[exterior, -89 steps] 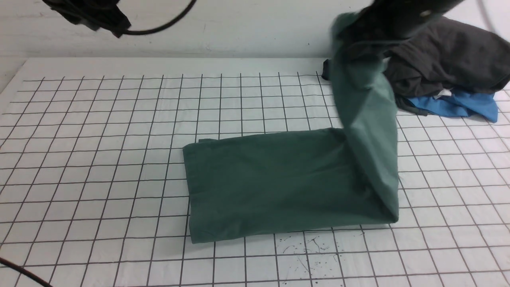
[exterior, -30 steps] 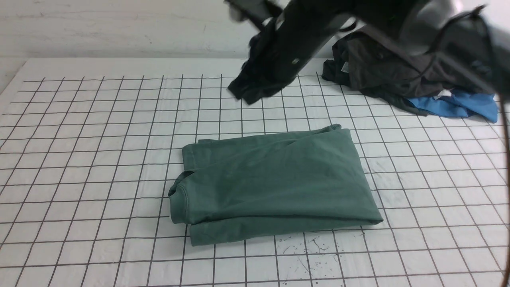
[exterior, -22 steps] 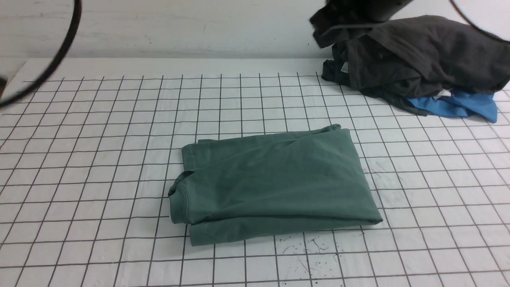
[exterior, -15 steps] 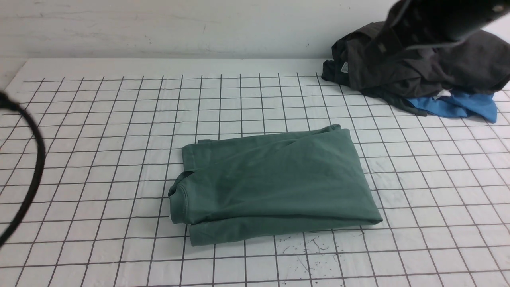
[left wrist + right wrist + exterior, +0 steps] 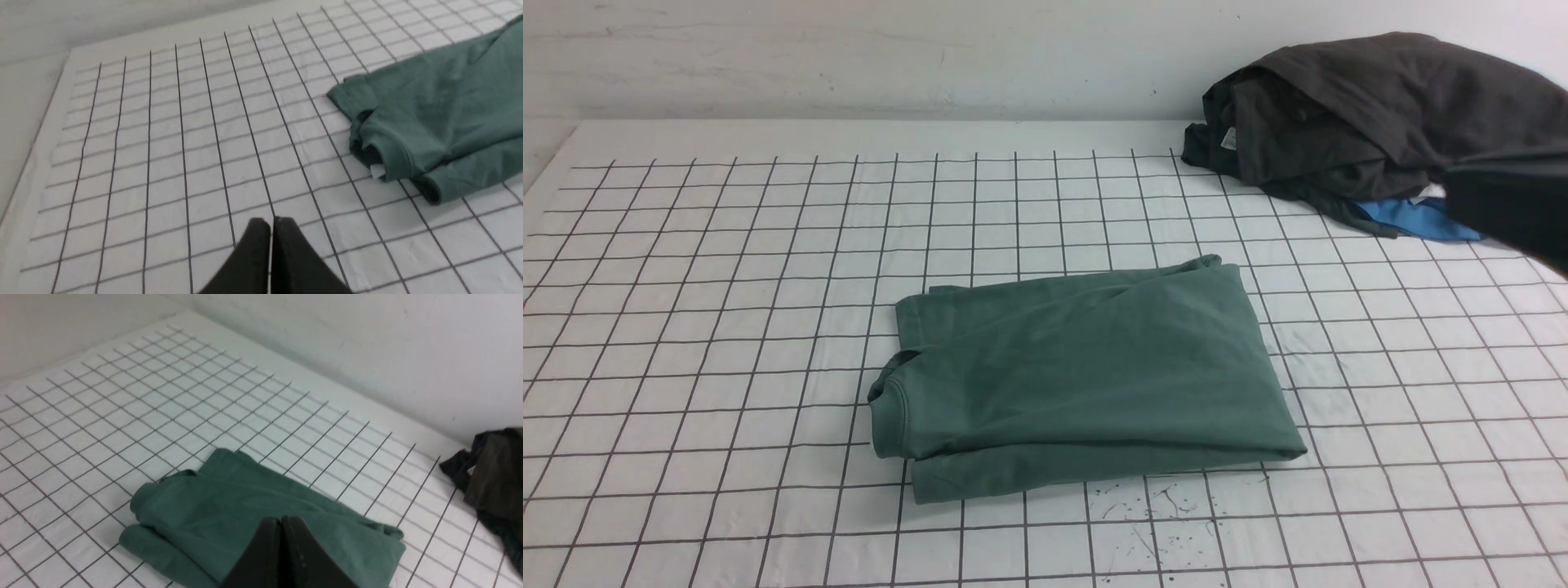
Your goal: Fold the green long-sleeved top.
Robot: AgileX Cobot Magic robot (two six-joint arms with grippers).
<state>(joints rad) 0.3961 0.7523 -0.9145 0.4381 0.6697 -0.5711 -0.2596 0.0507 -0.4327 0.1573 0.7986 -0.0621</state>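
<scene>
The green long-sleeved top (image 5: 1086,380) is laid near the middle of the table (image 5: 727,269), folded into a thick, roughly rectangular packet of soft matte cotton. Its ribbed collar (image 5: 888,412) is turned toward the left, and a rounded fold is seen along the near edge. From the left wrist view, a small white label (image 5: 377,171) is shown peeking out at the neck opening, under the curled rib. The cloth is lightly creased, with its far right corner puckered up a little.

The table is covered by a white sheet ruled with thin dark grid lines; a scatter of dark specks (image 5: 1156,510) is marked just near of the top.

At the far right, a rumpled heap of dark grey garments (image 5: 1372,114) is piled against the wall, with a bright blue garment (image 5: 1409,219) tucked beneath it.

The left gripper (image 5: 271,222) is held above bare grid, left of the top, its smooth black tapered fingers pressed together on nothing. The right gripper (image 5: 281,520) is clenched likewise, empty, well to the right of the top.
</scene>
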